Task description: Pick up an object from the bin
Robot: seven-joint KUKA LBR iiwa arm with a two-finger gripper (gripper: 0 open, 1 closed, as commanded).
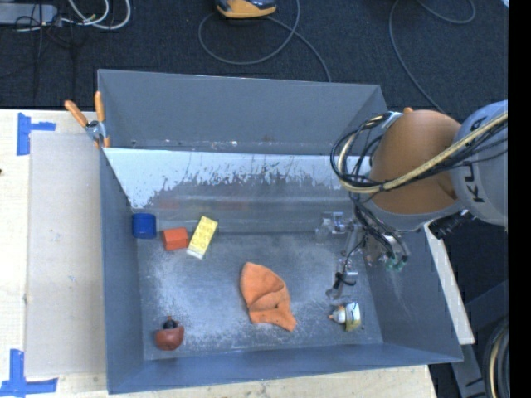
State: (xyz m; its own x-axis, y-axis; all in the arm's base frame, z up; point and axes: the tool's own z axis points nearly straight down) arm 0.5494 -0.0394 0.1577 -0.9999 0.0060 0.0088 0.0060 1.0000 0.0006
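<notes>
Holding six loose things: grey bin (249, 123). Gripper (338, 287) low at right, opening cannot be told. Orange cloth (265, 297) mid-floor. Yellow brick (202, 237), orange block (175, 239), blue cylinder (143, 225) back-left; dark red ball (169, 336) front-left. Small silver-yellow object (347, 315) front-right, just beside gripper.

We see a claw (338, 287) of bare silver metal, slim and bright. Just above it and a little to its right sits a cluster of small black and silver fittings (369, 243), with thin wires (397, 260) and a speck of green among them. Above that cluster bulges a rounded orange cover (415, 152), smooth and domed. Directly above the claw, black cables (355, 152) loop in several coils against the cover's left side, and a tan cable (431, 166) crosses the dome toward the right. Farthest from the claw, up and to its right, we see a light grey arm casing (489, 168) with black lettering, of which we make out a K and a U.
</notes>
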